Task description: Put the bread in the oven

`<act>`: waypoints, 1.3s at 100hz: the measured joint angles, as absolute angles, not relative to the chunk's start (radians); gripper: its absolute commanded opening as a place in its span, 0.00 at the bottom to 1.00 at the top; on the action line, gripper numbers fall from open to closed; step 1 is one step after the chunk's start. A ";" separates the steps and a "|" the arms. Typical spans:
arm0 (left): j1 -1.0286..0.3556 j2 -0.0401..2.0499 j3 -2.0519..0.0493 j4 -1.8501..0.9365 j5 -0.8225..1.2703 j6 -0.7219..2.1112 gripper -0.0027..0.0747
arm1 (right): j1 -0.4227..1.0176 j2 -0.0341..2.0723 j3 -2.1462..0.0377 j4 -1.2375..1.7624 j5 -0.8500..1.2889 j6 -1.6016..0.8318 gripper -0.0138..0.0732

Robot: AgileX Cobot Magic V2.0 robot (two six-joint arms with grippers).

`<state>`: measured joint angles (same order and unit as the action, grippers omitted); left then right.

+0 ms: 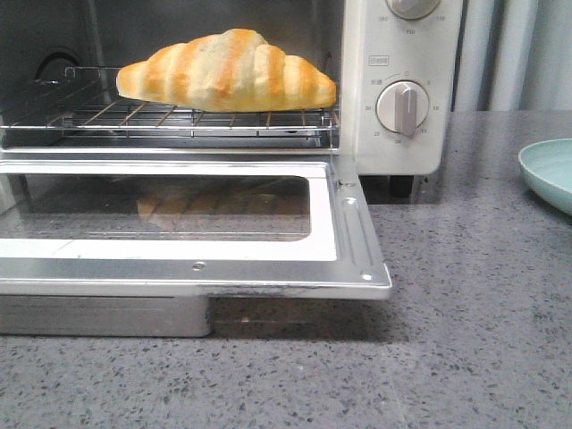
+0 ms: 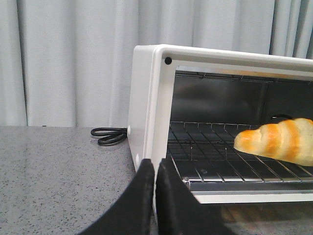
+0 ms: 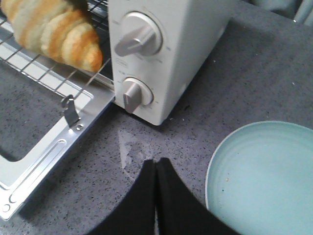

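Cream-white, the oven [image 1: 402,107] stands door-down on our grey worktop [image 1: 465,295]; the bread [image 1: 228,71] lies on its wire rack [image 1: 179,116]. Our left pincer [image 2: 155,169] and right pincer [image 3: 155,169] are both closed, empty, the right one beside a pale-green plate [image 3: 264,171].

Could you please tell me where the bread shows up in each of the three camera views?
Front view: the bread lies on the wire rack, upper centre.
Left wrist view: its tapered end shows at the right edge, on the rack.
Right wrist view: top left corner, beside the oven's knobs.
Shared landmark: the rack.
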<state>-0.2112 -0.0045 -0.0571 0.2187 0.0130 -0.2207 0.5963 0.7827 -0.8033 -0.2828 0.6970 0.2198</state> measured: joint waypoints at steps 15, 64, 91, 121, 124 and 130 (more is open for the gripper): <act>-0.211 -0.005 -0.057 0.219 0.013 -0.221 0.01 | 0.454 0.681 -0.668 -0.209 0.586 0.220 0.08; -0.211 -0.005 -0.057 0.219 0.013 -0.221 0.01 | 0.053 0.206 -0.169 -0.063 0.219 0.219 0.08; -0.211 -0.005 -0.057 0.219 0.013 -0.221 0.01 | -0.045 0.019 -0.059 -0.081 0.212 0.219 0.08; -0.211 -0.005 -0.057 0.219 0.013 -0.221 0.01 | -0.069 -0.008 0.011 -0.133 0.230 0.218 0.08; -0.211 -0.005 -0.057 0.219 0.013 -0.221 0.01 | -0.069 -0.008 0.011 -0.135 0.228 0.218 0.08; -0.211 -0.005 -0.057 0.219 0.013 -0.221 0.01 | -0.069 -0.008 0.011 -0.139 0.240 0.218 0.08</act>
